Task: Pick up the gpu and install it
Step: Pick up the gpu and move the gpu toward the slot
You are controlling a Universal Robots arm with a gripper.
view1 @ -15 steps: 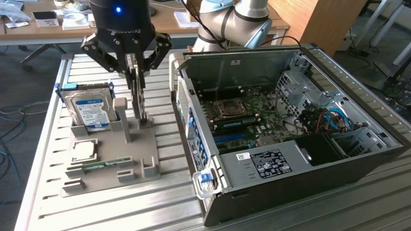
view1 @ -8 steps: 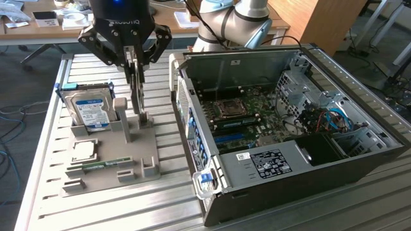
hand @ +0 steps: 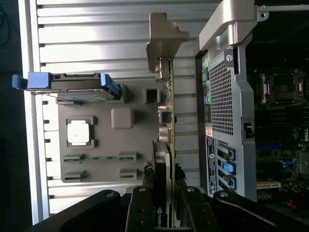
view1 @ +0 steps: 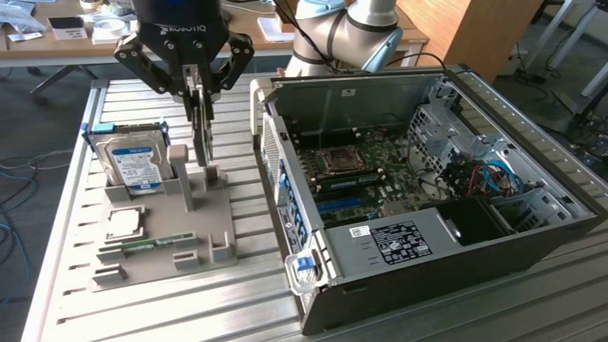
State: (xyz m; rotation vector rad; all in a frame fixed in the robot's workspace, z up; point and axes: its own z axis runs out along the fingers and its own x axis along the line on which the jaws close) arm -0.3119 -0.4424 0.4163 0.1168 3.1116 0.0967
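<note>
One grey tray [view1: 190, 235] [hand: 140, 140] lies on the slatted table [view1: 171, 313] at the exterior view's left. It carries several parts. A hard drive [view1: 133, 160] [hand: 72, 89] with a blue label stands upright in the far slot. A square processor [view1: 124, 222] [hand: 80, 132] lies flat nearer, and a narrow RAM stick [view1: 152, 244] [hand: 99, 158] lies just beside it on the near side. At the exterior view's right the computer case [view1: 428, 249] [hand: 224, 87] lies with its side open upward, and the motherboard [view1: 371, 171] [hand: 280, 96] is visible inside.

The arm reaches straight down over the far right part of the tray. The gripper [view1: 201, 96] [hand: 163, 193] has its jaws pressed on the two faces of the gpu [view1: 202, 135] [hand: 161, 164]. The card hangs upright on its edge, between the hard drive and the case. Its lower edge is level with the posts of the tray. If it is already free of the slot, I cannot tell.

Between the tray's right edge and the case wall runs a narrow strip of bare table. Above the open case there is free room.
</note>
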